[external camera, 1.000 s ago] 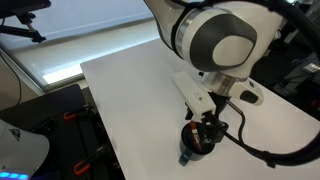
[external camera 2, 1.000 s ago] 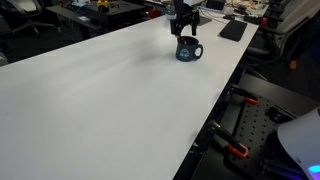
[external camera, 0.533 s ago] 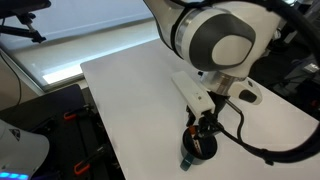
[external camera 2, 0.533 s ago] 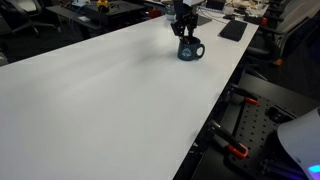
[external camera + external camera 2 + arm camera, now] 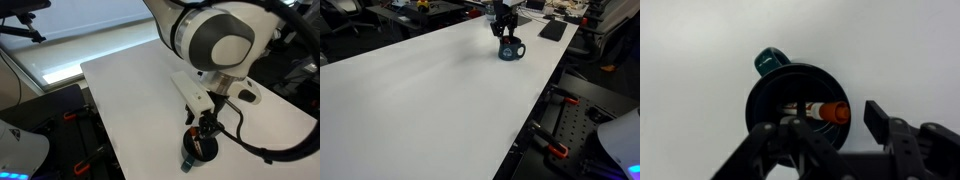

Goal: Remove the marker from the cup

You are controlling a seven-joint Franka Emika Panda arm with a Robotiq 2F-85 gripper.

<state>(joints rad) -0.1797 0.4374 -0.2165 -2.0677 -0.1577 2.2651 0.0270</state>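
The cup (image 5: 790, 85), a dark round mug with a teal stub handle, fills the middle of the wrist view. Inside it lies the marker (image 5: 825, 111), its orange end reaching the cup's right rim. My gripper (image 5: 822, 128) hangs over the cup with its jaws apart. The right finger (image 5: 880, 120) stands outside the rim, clear of the marker's end. The left finger merges with the dark cup. In both exterior views the gripper (image 5: 203, 128) (image 5: 503, 27) stands right above the cup (image 5: 200, 148) (image 5: 510, 50).
The cup stands on a white table (image 5: 130, 90) (image 5: 430, 90), close to one edge. A flat black object (image 5: 552, 30) lies on the table past the cup. Black stands and clamps (image 5: 560, 130) sit beyond the table's edge.
The jaws have come closer together around the cup's top. The cup has shifted slightly on the table. The arm has hardly moved.
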